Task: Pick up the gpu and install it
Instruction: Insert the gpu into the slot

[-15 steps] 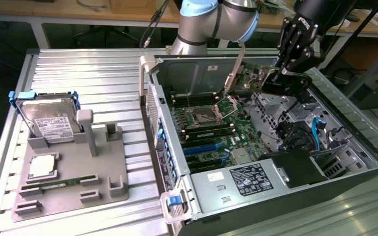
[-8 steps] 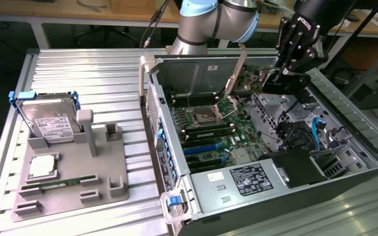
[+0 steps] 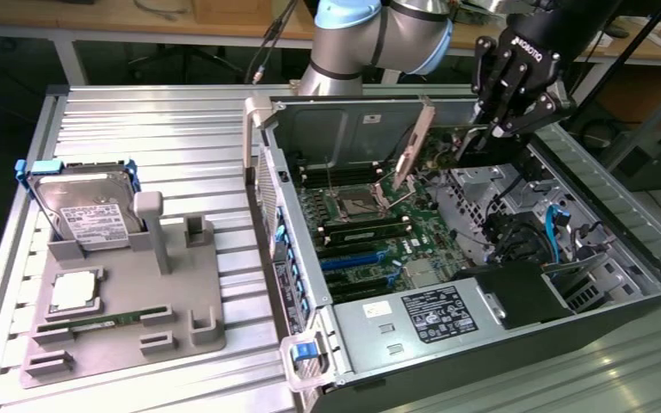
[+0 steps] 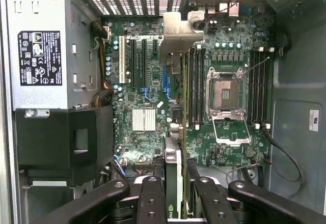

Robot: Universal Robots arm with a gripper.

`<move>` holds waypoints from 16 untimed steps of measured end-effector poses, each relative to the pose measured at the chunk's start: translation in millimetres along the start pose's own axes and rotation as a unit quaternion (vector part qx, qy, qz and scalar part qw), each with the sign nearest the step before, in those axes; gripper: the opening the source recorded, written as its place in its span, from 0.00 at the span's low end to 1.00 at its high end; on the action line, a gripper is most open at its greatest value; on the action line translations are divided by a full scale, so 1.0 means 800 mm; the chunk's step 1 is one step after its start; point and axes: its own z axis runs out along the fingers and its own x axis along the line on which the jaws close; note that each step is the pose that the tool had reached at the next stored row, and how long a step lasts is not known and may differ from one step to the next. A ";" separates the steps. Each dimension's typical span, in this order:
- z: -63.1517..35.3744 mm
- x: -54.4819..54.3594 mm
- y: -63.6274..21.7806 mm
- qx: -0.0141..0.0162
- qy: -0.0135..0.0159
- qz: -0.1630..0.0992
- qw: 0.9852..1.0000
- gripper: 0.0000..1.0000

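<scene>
Our black fingers [image 4: 152, 198] pinch the slim dark gpu card with a silvery bracket [image 4: 173, 175], holding it over the green motherboard [image 4: 147, 81].

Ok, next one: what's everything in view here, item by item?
table: 1, silver ribbed, under everything
fixture: 1, grey, exterior view's left
hard drive: 1, silver in blue frame, upright in fixture
chip: 1, silver square, flat in fixture
memory stick: 1, green, lying in fixture
case: 1, black, side open, exterior view's right
motherboard: 1, green, inside case
power supply: 1, silver with black label, inside case
gpu: 1, dark with silver bracket, held over motherboard
arm: 1, grey and light blue, behind case
gripper: 1, black, shut on gpu
</scene>
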 end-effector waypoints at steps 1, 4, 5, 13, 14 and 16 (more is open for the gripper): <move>0.003 0.000 0.001 0.000 0.000 0.002 1.000 0.27; 0.007 0.000 0.003 0.000 0.001 0.004 1.000 0.27; 0.008 0.000 0.004 0.000 0.001 0.005 1.000 0.27; 0.017 0.000 0.022 0.001 0.002 0.009 1.000 0.27; 0.018 0.000 0.024 0.001 0.002 0.009 1.000 0.27; 0.021 0.000 0.027 0.002 0.002 0.010 1.000 0.27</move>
